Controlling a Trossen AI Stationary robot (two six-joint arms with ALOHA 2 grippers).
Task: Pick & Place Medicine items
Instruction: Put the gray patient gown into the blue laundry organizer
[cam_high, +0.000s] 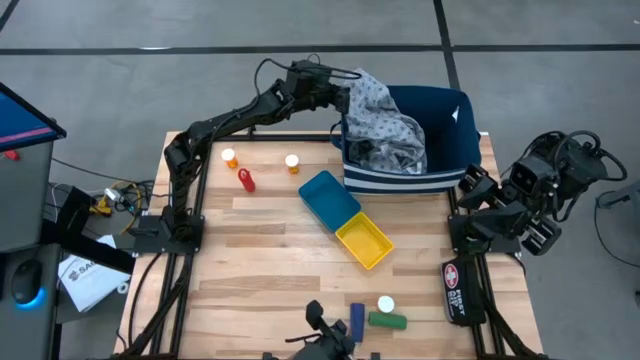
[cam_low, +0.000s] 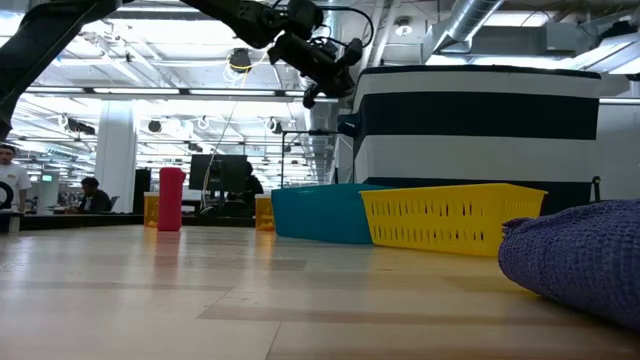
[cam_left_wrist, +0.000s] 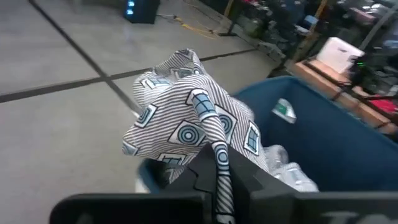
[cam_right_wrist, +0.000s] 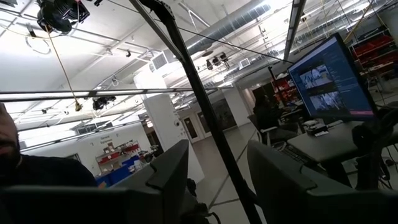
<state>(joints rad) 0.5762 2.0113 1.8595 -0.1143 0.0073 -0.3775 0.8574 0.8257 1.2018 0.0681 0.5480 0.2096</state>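
From above, the left gripper (cam_high: 345, 92) reaches over the far edge of the table (cam_high: 270, 270) to the navy striped basket (cam_high: 440, 140), its jaws pinched shut on the patterned cloth (cam_high: 385, 125) draped over the basket's far-left rim. Two orange pill bottles (cam_high: 230, 158) stand on the far-left part of the table with the red bottle (cam_high: 246, 180) just in front of them. The blue tray (cam_high: 328, 198) and yellow tray (cam_high: 364, 241) lie end to end at centre. Near the front edge sit the green bottle (cam_high: 387, 321), a white-capped bottle (cam_high: 386, 304) and the small blue roll (cam_high: 357, 318). The right gripper (cam_high: 475, 185) waits folded at the table's right side.

At table height, the red bottle (cam_low: 171, 199) stands upright at left, and the trays sit before the basket.

The left wrist view shows the cloth (cam_left_wrist: 186, 127) bunched and gripped in the closed jaws above the basket's interior.

The right wrist view shows only the room; its jaws look slightly apart and seemingly empty.
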